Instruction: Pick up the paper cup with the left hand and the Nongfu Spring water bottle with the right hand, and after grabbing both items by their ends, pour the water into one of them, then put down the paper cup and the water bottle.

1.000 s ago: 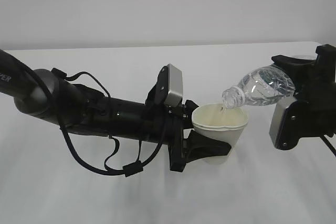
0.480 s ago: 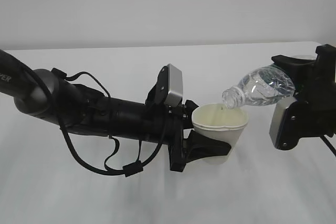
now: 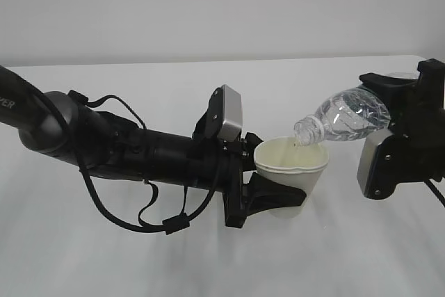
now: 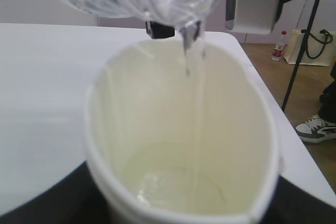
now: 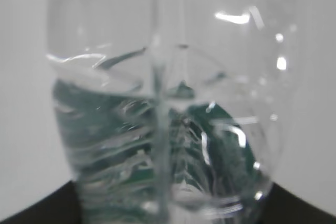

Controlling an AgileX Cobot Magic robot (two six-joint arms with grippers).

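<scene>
Pouring water from the bottle into the cup over the desk.

My left tool (image 3: 268,196) pinches the paper cup (image 3: 292,175) around its lower body and holds it upright just above the white desk (image 3: 208,262), its squeezed rim bent out of round. My right tool (image 3: 400,113) clamps the base end of the Nongfu Spring water bottle (image 3: 344,117), which lies tilted with its open neck down-left, just over the cup's far rim. In the left wrist view a thin stream of water (image 4: 191,61) runs from the neck into the cup's cream inside, where a shallow pool sits. In the right wrist view the bottle (image 5: 163,129) fills the frame, green label blurred through it.
</scene>
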